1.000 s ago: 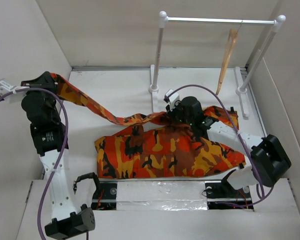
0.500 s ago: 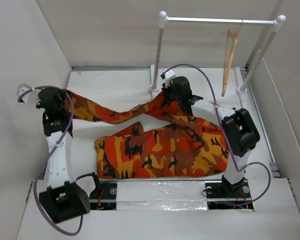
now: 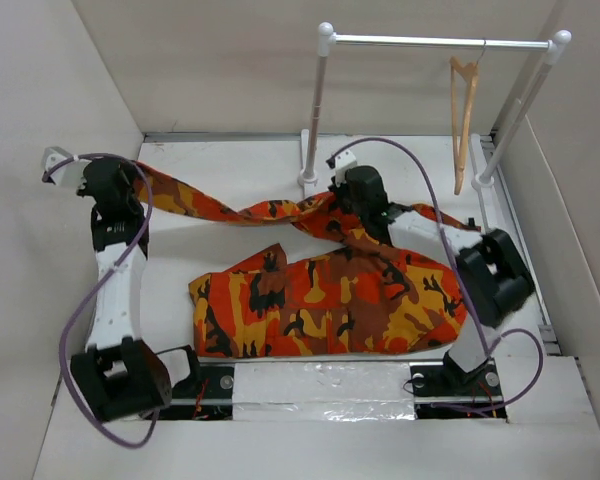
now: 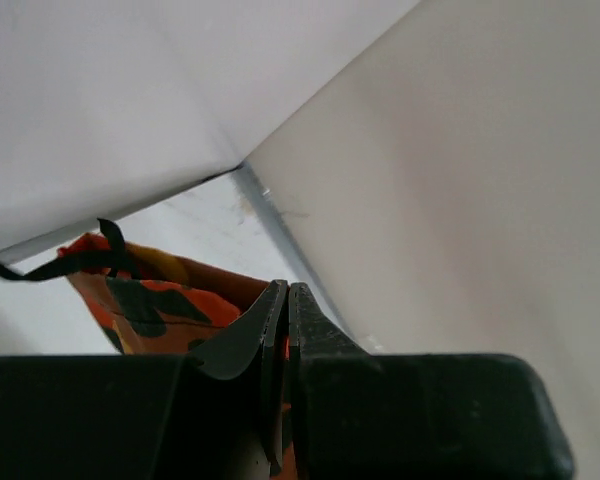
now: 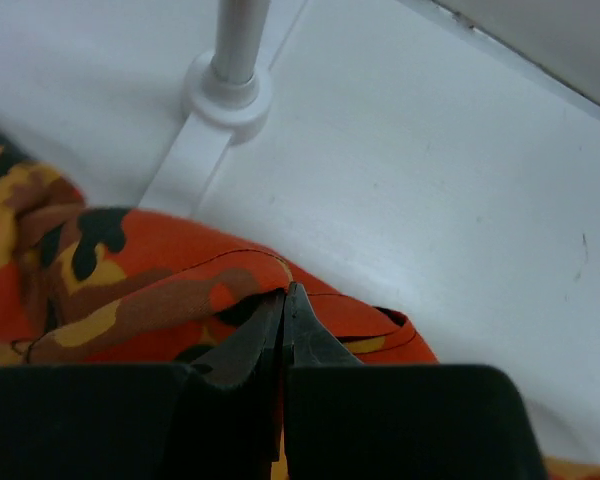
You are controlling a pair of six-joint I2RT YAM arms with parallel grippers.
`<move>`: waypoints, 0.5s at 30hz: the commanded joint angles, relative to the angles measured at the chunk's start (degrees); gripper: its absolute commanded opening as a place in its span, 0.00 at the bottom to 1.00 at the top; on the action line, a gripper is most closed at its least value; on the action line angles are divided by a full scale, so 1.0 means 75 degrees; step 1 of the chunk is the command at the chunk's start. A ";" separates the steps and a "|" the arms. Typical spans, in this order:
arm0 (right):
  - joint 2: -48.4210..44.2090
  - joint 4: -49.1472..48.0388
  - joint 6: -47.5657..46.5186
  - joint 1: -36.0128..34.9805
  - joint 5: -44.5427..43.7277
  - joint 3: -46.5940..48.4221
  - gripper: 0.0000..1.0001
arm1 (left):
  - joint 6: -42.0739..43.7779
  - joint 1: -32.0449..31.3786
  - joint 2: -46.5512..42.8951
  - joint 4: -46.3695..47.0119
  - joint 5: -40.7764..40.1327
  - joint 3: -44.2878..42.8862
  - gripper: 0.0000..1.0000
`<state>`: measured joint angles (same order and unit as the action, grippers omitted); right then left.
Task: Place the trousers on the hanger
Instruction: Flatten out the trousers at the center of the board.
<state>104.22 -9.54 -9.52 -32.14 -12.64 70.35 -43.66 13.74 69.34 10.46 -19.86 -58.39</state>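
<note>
The orange-red camouflage trousers (image 3: pixel 330 300) lie on the table, one leg flat in front, the other stretched and twisted across the middle (image 3: pixel 230 210). My left gripper (image 3: pixel 130 180) is shut on the far left end of that leg; the cloth shows beside its jaws (image 4: pixel 160 300). My right gripper (image 3: pixel 342 205) is shut on a fold of the trousers (image 5: pixel 180 280) near the rack's left post foot. The tan wooden hanger (image 3: pixel 464 110) hangs by its hook from the white rail at back right, apart from both grippers.
The white tube rack (image 3: pixel 430 42) stands at the back, its left post foot (image 5: pixel 225 95) just beyond my right gripper. White walls close in on the left (image 3: pixel 40 120) and right. The right arm's cable loops over the trousers.
The left gripper has come down with its leg end. The right gripper has moved its fold back toward the rack's left post. The hanger has swung slightly.
</note>
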 commanded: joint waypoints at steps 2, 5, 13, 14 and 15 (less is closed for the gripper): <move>-0.2245 -0.0195 0.0062 -0.0788 0.0021 -0.1349 0.00 | -0.0027 -0.0015 -0.1696 0.0492 -0.0095 -0.0055 0.00; -0.3464 0.0331 0.0167 -0.1163 0.0092 -0.2206 0.00 | 0.0067 -0.0015 -0.2447 -0.0197 -0.0247 -0.0300 0.00; -0.5376 0.1644 0.0109 -0.1164 0.0409 -0.2583 0.00 | 0.0009 -0.0015 -0.3783 -0.1839 -0.0446 -0.0266 0.00; -0.5435 0.1775 0.0097 -0.0978 0.0443 -0.2571 0.00 | -0.0003 -0.0015 -0.3901 -0.1921 -0.0435 -0.0173 0.00; -0.5459 0.1683 0.0051 -0.0837 0.0502 -0.2617 0.00 | -0.0003 -0.0015 -0.3983 -0.1945 -0.0411 0.0060 0.00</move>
<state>64.69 1.30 -8.99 -40.29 -10.00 50.06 -43.64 13.50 40.27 -0.27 -22.52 -59.27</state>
